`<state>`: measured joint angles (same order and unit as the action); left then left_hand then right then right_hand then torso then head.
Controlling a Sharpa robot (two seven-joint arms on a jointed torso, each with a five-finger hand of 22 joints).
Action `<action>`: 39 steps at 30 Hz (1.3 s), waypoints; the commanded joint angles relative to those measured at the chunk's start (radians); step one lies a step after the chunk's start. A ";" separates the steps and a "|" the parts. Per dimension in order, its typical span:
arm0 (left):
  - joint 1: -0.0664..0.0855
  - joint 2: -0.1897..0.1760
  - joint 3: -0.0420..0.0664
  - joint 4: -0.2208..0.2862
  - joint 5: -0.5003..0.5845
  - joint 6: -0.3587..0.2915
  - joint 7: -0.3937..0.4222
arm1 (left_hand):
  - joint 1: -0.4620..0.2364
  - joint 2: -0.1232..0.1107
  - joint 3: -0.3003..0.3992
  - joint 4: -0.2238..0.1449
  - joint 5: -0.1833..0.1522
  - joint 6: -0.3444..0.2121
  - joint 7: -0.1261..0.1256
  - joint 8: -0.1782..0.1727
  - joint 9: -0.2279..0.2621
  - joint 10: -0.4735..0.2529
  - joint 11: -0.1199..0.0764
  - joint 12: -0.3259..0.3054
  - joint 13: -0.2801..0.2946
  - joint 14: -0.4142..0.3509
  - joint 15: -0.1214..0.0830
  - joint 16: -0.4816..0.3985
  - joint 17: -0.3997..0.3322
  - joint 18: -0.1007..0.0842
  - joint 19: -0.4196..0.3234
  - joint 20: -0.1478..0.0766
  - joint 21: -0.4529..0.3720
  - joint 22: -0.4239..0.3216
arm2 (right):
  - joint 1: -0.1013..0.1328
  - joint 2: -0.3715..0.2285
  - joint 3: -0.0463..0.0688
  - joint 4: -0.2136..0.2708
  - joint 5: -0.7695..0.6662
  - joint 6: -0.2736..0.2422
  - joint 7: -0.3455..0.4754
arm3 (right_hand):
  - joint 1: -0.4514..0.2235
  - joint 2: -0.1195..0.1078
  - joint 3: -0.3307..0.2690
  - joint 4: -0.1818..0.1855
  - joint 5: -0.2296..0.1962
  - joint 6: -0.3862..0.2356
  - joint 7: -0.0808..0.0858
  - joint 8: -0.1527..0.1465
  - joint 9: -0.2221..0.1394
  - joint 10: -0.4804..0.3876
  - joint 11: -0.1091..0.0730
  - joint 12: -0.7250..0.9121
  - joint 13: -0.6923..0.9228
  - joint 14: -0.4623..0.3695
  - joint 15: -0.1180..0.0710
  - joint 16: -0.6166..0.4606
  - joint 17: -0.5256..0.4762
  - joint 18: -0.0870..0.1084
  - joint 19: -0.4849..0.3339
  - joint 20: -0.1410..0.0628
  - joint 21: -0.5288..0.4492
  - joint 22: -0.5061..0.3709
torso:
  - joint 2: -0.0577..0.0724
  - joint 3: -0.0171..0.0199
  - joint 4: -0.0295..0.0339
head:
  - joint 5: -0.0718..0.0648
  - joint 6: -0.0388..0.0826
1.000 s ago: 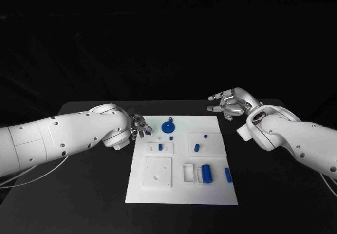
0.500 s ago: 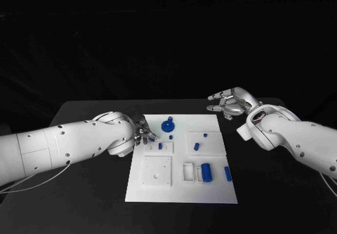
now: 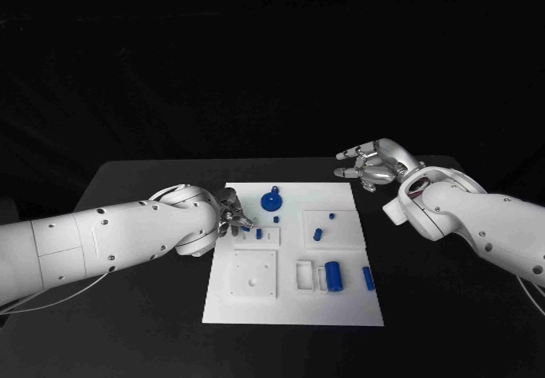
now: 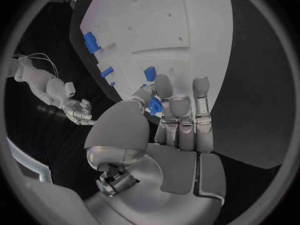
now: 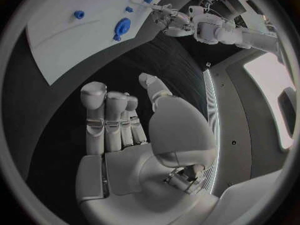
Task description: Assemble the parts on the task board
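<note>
Pinching a small blue plastic part (image 4: 154, 105) between thumb and fingers, left silver hand (image 3: 231, 215) over left edge of flat white rectangular task board (image 3: 293, 307) (mid-table). Right silver hand (image 3: 372, 166) beyond far right corner, fingers apart, holding nothing.

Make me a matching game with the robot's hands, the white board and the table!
Things:
1. left hand
2. right hand
3. task board
4. table

States:
A. black
B. white, lying flat
C. pinching a small blue part
D. holding nothing, off the board's far right corner

Pairs: 1-C, 2-D, 3-B, 4-A
</note>
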<state>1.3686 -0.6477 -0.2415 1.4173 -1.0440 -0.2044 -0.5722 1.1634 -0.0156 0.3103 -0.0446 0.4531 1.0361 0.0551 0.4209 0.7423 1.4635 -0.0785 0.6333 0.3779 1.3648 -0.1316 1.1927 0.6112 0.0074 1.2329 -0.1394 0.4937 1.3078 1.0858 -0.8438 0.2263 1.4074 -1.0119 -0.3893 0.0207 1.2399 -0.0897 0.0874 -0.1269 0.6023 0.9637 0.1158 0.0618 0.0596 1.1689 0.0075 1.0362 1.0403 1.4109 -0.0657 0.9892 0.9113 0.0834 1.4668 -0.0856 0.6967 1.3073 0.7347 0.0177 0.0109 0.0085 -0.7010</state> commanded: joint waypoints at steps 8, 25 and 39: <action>-0.013 0.006 0.000 -0.006 -0.049 -0.008 0.005 | 0.009 0.002 0.021 -0.014 0.005 0.090 -0.084 -0.002 0.000 0.051 -0.007 0.005 0.000 0.009 0.000 0.002 0.002 0.010 0.001 0.000 0.005 0.021 | -0.001 -0.001 0.000 0.003 -0.013 0.018 0.008 | -0.009 -0.001 0.006 0.002 0.003 0.003 0.002 -0.002 0.001 0.000 -0.001 0.001 0.001 0.004 -0.002 0.000 0.001 0.019 0.047 0.000 0.003 0.085 | 0.000 -0.0004 -0.0005 | 0.000 -0.004; -0.025 0.005 0.001 -0.013 -0.063 0.020 -0.002 | 0.007 0.002 0.021 -0.013 0.008 0.092 -0.084 0.003 0.003 0.051 -0.006 0.010 0.000 0.010 0.000 0.003 0.010 0.011 -0.001 0.001 0.008 0.020 | -0.001 -0.004 0.000 0.003 -0.014 0.017 0.009 | -0.009 -0.001 0.007 0.002 0.005 0.002 0.002 -0.002 0.001 0.001 -0.001 0.001 0.001 0.005 -0.002 0.000 0.002 0.019 0.047 0.000 0.002 0.084 | 0.000 -0.0009 0.0003 | 0.000 -0.009; -0.026 -0.002 0.001 -0.010 -0.062 0.036 -0.006 | 0.003 0.002 0.021 -0.009 0.009 0.091 -0.085 0.006 0.004 0.051 -0.006 0.010 -0.001 0.008 0.001 0.000 0.008 0.011 -0.002 0.001 0.008 0.020 | -0.001 -0.005 0.000 0.003 -0.014 0.017 0.010 | -0.009 -0.001 0.007 0.002 0.005 0.002 0.002 -0.002 0.001 0.001 -0.001 0.001 0.001 0.005 -0.002 0.000 0.002 0.019 0.047 0.000 0.002 0.084 | 0.000 -0.0005 0.0005 | 0.003 -0.011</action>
<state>1.3430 -0.6503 -0.2414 1.4044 -1.1007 -0.1873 -0.5759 1.1643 -0.0144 0.3131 -0.0419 0.4595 1.0362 0.0550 0.4212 0.7456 1.4656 -0.0763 0.6381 0.3778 1.3709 -0.1305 1.1926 0.6197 0.0074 1.2328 -0.1394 0.4973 1.3074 1.0855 -0.8485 0.2263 1.4086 -1.0166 -0.3844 0.0208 1.2399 -0.0897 0.0902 -0.1241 0.6022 0.9637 0.1158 0.0618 0.0596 1.1689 0.0075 1.0362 1.0401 1.4109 -0.0657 0.9892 0.9121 0.0833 1.4668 -0.0857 0.6967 1.3073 0.7342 0.0170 0.0115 0.0117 -0.7114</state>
